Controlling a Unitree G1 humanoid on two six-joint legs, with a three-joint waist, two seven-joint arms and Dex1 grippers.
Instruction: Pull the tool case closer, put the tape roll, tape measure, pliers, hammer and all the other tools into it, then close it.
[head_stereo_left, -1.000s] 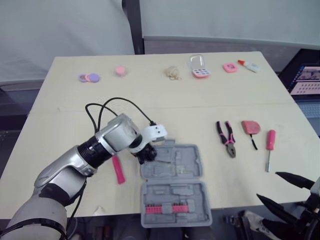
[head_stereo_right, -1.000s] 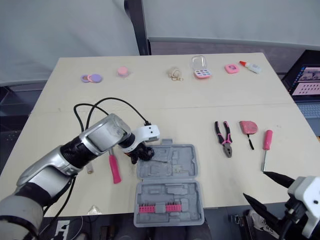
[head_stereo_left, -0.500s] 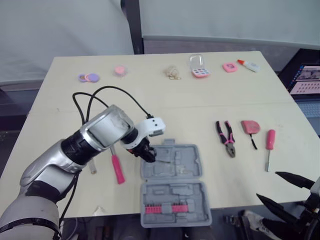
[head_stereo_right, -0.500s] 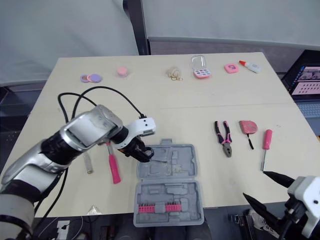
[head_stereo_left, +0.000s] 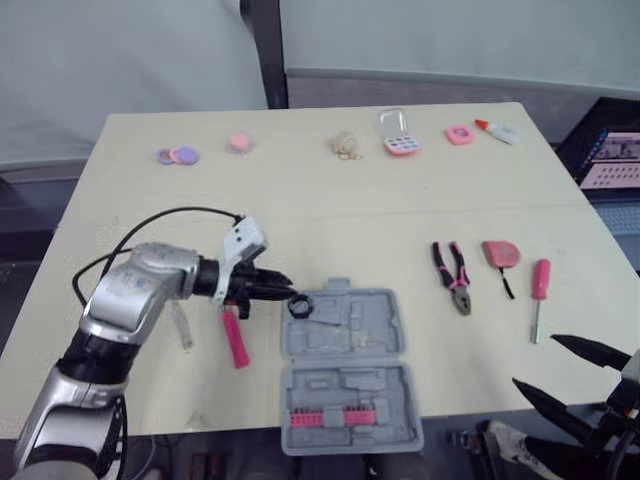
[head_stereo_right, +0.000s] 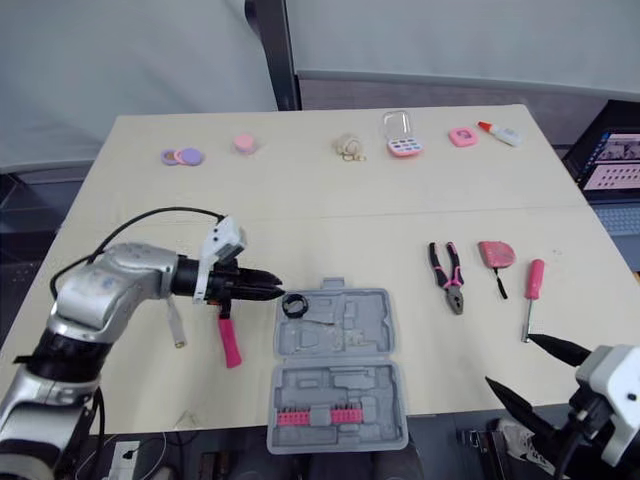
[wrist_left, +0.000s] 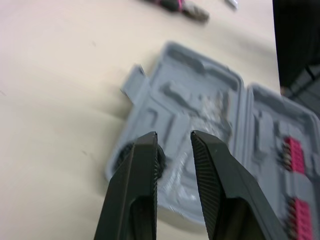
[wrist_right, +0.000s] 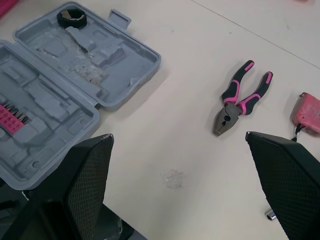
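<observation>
Fingers (wrist_left: 142, 175) of the left gripper (head_stereo_right: 272, 290), black and ribbed, stand narrowly apart just beside the black ring-shaped tape roll (head_stereo_right: 294, 305). It lies in the upper-left corner of the moulded grey plastic tool case (head_stereo_right: 365, 340), lower centre. At lower right, the right gripper (head_stereo_right: 512, 363) gapes wide.

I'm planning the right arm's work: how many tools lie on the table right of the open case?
3. The pliers lie nearest the tool case, the tape measure just beyond them, and the screwdriver farthest right. Nothing there looks hidden.
</observation>
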